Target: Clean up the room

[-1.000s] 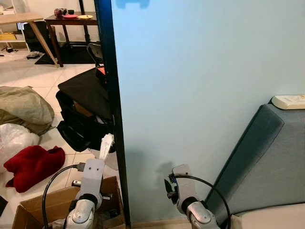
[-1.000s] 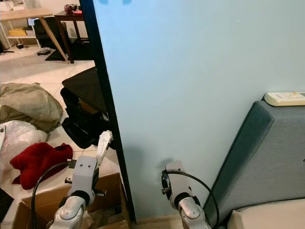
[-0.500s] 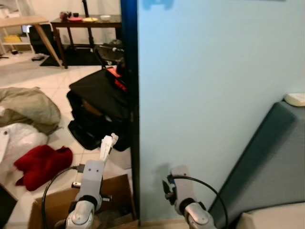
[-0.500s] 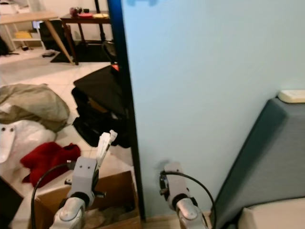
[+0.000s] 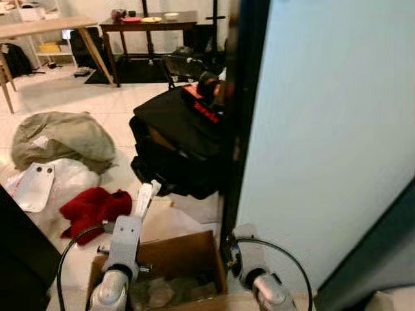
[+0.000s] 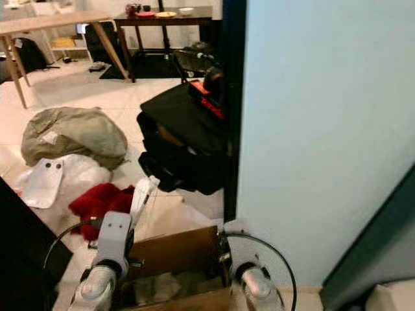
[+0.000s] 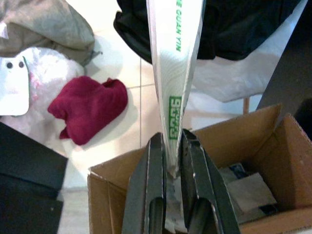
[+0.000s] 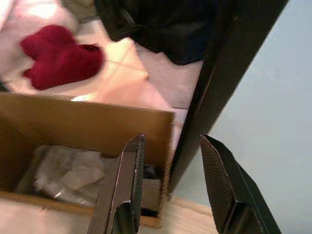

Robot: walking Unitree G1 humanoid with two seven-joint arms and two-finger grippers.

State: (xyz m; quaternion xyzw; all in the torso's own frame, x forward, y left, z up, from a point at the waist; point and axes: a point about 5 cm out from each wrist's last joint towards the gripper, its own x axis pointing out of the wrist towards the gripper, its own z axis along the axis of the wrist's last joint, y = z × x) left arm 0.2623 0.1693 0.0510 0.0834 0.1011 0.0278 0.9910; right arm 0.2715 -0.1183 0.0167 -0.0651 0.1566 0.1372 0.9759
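Wrapper [image 7: 175, 73] still in left tool [image 7: 169, 146]

Two silver metal arms rise from the near edge, each ending in a pale grey block-shaped wrist housing. A thin black cable loops out from the left arm [image 5: 122, 249] on its left side, with small dark screws near its joint; another black cable arcs over the right arm [image 5: 256, 275]. The right hand [image 8: 170, 187] has two long black fingers [image 8: 126, 185] with finely textured inner faces.
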